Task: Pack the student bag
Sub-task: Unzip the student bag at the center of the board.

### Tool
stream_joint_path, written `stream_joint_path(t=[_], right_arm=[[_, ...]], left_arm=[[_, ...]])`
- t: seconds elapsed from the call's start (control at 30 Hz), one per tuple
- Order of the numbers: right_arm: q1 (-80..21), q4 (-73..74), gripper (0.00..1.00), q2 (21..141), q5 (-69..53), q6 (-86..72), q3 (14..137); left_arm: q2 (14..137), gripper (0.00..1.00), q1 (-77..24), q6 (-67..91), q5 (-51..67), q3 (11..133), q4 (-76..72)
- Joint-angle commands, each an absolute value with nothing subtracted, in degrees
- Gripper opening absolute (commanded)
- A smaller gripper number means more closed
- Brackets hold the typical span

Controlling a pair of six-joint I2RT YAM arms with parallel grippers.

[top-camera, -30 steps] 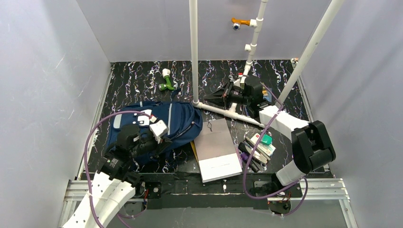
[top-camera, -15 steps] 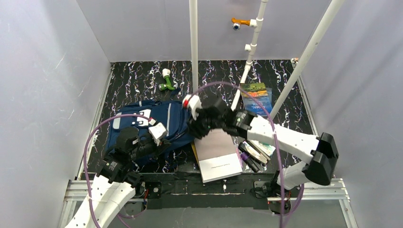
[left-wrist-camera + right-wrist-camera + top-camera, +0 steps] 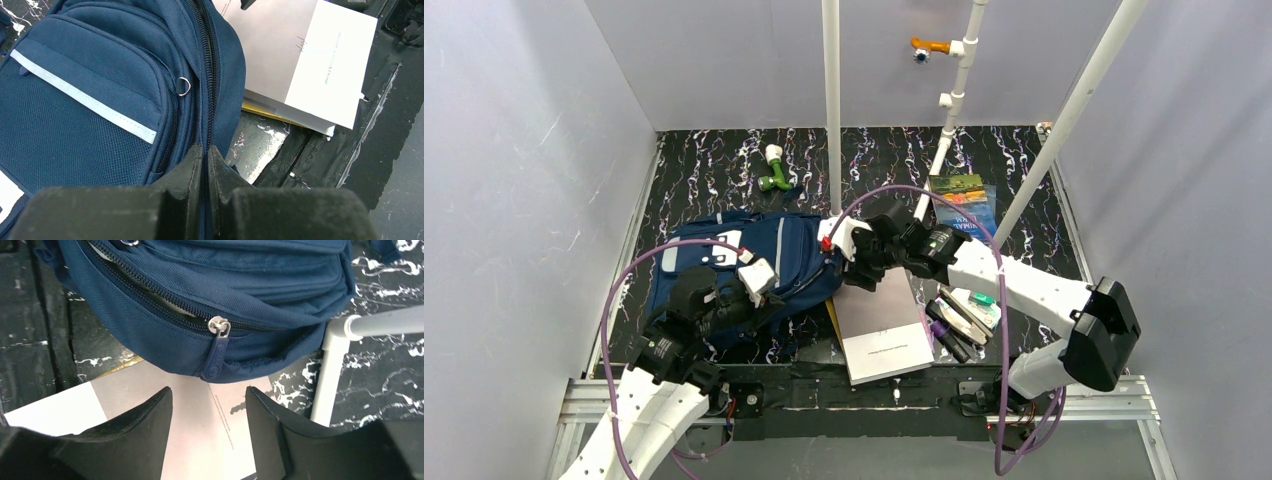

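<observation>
Sideways: student bag (image 3: 804, 260), zip end rightward.

Both YAM arms (image 3: 1024, 285) are white shells with chunky black joints, a purple cable (image 3: 894, 188) looping off behind each wrist, a white camera box (image 3: 757, 272) just behind the left gripper (image 3: 206, 155), and matte black wedge fingers (image 3: 145, 425).

Right gripper (image 3: 208, 392) swinging in from far right side of table to near-right edge of student bag (image 3: 784, 255), jaws spreading before zipper pull (image 3: 215, 360), probably not touching; book (image 3: 964, 203) getting uncovered.
</observation>
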State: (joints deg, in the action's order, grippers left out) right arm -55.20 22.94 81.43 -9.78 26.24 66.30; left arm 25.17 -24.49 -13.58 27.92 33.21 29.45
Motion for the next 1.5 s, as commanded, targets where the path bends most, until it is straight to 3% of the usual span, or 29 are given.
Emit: stream_joint_path(t=[0.0,0.2,0.5,0.57,0.67,0.7,0.87,0.93,1.07,1.2,1.23,1.27,1.37,1.4,1.47], right_arm=[[-52.96,20.29,0.64,82.48,-22.57,26.88,70.16],[-50.35,19.51,0.55,86.45,-29.19,24.85,73.21],[-50.12,16.49,0.5,89.45,-32.93,22.46,73.72],[-50.18,16.16,0.4,89.92,-32.36,22.3,73.83],[-50.15,15.01,0.03,89.37,-29.21,21.11,73.69],[-50.17,15.03,0.01,88.79,-28.22,20.76,73.66],[-51.29,12.6,0.01,83.69,-26.35,15.99,70.52],[-52.34,8.36,0.01,81.35,-25.79,12.17,68.25],[-54.96,4.16,0.01,79.69,-24.92,6.77,66.99],[-57.44,4.53,0.01,80.92,-23.21,5.06,68.74],[-57.73,4.24,0.01,80.95,-22.54,4.85,69.19],[-57.91,3.96,0.01,80.86,-22.45,4.83,69.49],[-58.01,3.71,0.01,80.68,-22.26,4.75,70.2],[-58.09,3.57,0.01,80.68,-22.15,4.61,70.44],[-58.23,3.41,0.01,81.07,-21.85,4.48,70.98]], left_arm=[[24.22,0.0,-24.1,-14.37,29.4,34.95,28.21],[23.28,0.0,-24.08,-14.36,29.89,34.45,28.36],[22.79,0.0,-24.08,-14.2,30.55,34.02,28.09],[22.37,0.0,-24.08,-14.28,30.58,33.81,28.12],[21.91,0.0,-24.1,-13.7,30.03,33.83,28.45],[22.1,0.05,-24.08,-12.68,29.23,34.32,28.76],[25.63,0.55,-24.08,-5.59,29.46,41.42,31.17],[28.61,0.61,-24.09,-0.84,30.12,44.25,29.14],[37.9,0.58,-24.4,8.25,32.46,47.44,24.05],[43.89,0.54,-28.61,3.19,27.69,48.45,21.52],[44.84,0.48,-28.95,1.36,28.65,48.91,21.18],[45.66,0.32,-28.92,0.26,28.14,49.3,22.52],[47.04,0.18,-29.01,0.26,30.7,48.76,24.03],[47.02,0.19,-29.04,-1.12,30.78,48.54,24.61],[47.13,0.37,-29.15,-1.48,32.91,48.21,25.73]])
